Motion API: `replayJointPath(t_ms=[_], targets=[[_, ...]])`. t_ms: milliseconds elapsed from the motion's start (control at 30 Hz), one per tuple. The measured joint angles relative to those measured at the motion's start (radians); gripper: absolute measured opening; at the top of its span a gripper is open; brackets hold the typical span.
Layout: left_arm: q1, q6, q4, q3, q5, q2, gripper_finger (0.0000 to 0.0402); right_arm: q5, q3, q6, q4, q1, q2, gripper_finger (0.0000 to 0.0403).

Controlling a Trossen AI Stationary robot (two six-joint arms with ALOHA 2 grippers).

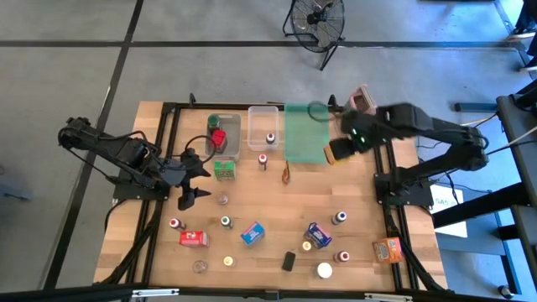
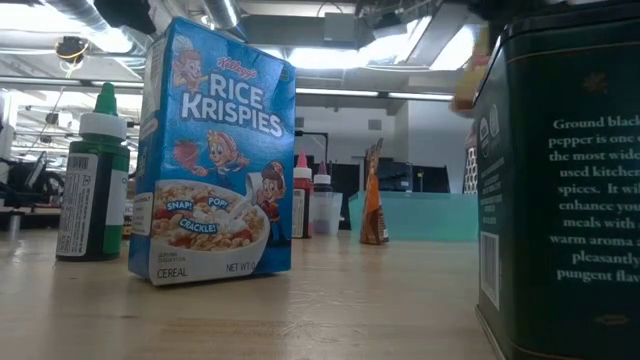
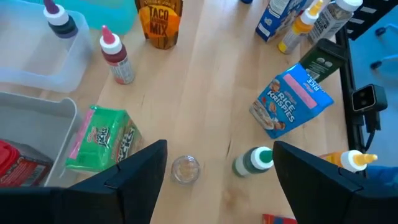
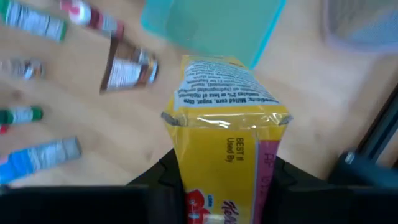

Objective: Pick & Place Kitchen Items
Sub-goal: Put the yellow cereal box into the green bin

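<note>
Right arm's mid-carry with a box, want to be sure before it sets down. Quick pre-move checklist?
1. Grip: right gripper shut on the yellow box, box sits squarely between the jaws. Ok.
2. Position: in the high view the box hangs at the right edge of the green tray, not over its middle. Not ok for a drop yet.
3. Tray floor: no items seen in it from above. Ok.
4. Neighbours: pinkish basket stands close behind the arm; clearance cannot tell.
5. Left gripper open, holding nothing, over a small clear jar, far from the tray. Ok.
</note>
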Motion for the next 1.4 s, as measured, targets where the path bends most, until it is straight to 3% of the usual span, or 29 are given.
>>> replayJointPath(t_ms=[267,500,933,1400], targets=[[0.000,-0.016,-0.033,0.000,0.008,0.000,0.0287,-0.109,0.098,-0.334,0.126,-0.321,0.188,0.0113],[0.000,-0.016,-0.074,0.000,-0.003,-0.001,0.0286,-0.170,0.160,-0.477,0.139,-0.509,0.379,0.0113],[0.000,-0.060,-0.156,0.000,-0.131,-0.084,0.0287,-0.177,0.241,-0.560,0.170,-0.606,0.543,0.0113],[0.000,-0.069,-0.197,0.000,-0.160,-0.092,0.0286,-0.186,0.241,-0.568,0.196,-0.627,0.618,0.0113]])
